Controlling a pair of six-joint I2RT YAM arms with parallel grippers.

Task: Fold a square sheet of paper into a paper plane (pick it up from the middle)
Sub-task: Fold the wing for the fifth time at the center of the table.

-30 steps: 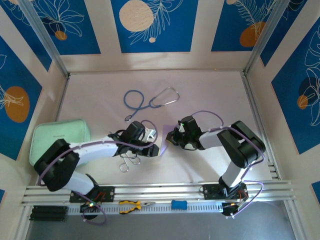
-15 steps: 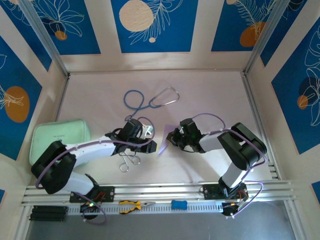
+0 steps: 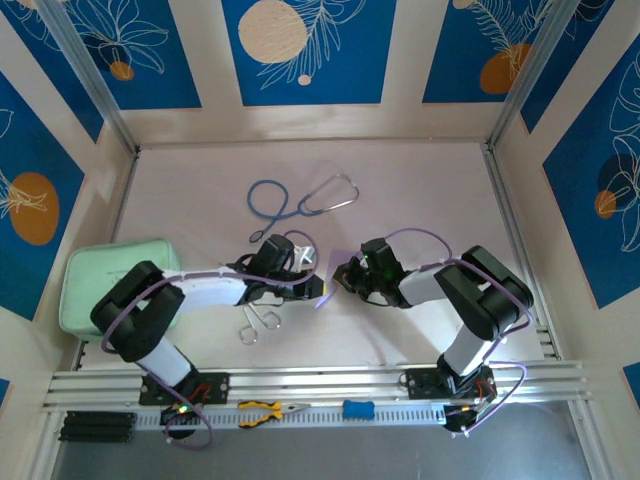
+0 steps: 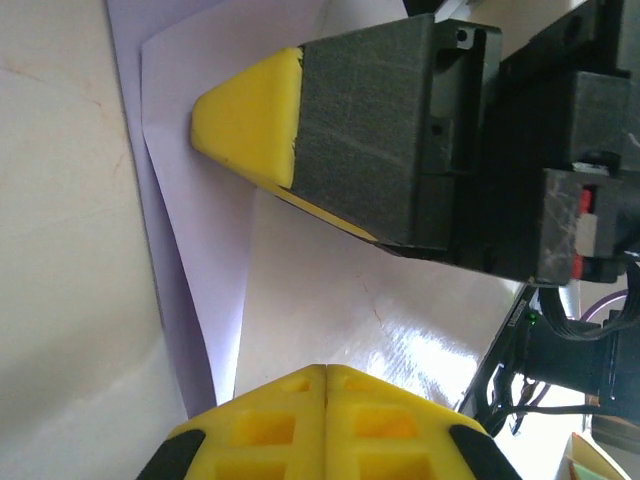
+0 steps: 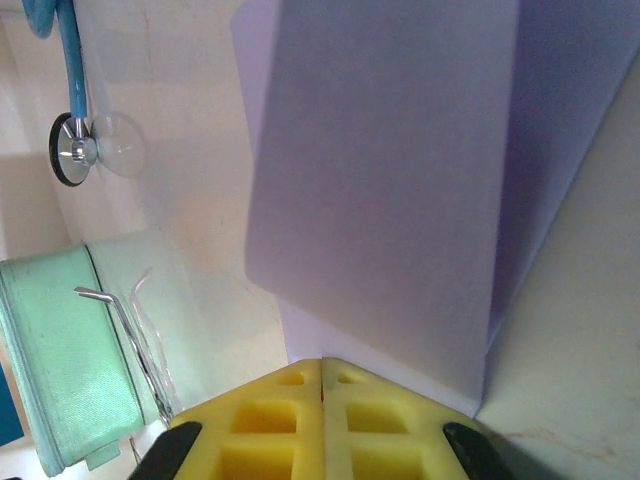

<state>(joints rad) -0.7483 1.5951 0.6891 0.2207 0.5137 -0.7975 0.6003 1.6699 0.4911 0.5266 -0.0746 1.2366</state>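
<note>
Mint-green pouch sat far left of the stethoscope and nearer the arm bases, with its right edge under the left arm's elbow. Metal forceps lay on the table on the near side of the stethoscope, untouched. Left gripper reached in just past the forceps, below the stethoscope's chest piece. In the left wrist view its yellow fingers were pressed together along one seam, and a narrow tip of the square sheet of paper ran behind the left finger, away from that seam, so it did not read as pinched on the paper's edge. The sheet was on the near side of the stethoscope and slightly right of it, between the two grippers, pale lilac and showing more than one layer. One layer lay flat on the table, and in the right wrist view a broad flap stood up with a fold line down its right side. Right gripper came in from the right of the stethoscope, facing the left one. Its fingers were also closed seam to seam, with the bottom edge of the raised flap passing just beyond their tips, so it was not clamped on the flap either. Judged step: mid-fold, one flap lifted, an early crease and nothing like a paper plane yet. The next move likely called for carrying the raised flap across until its edges lined up with the flat layer. Then it would need lowering and the fold pressing down, with neither pinch slipping or tearing the thin paper.
</note>
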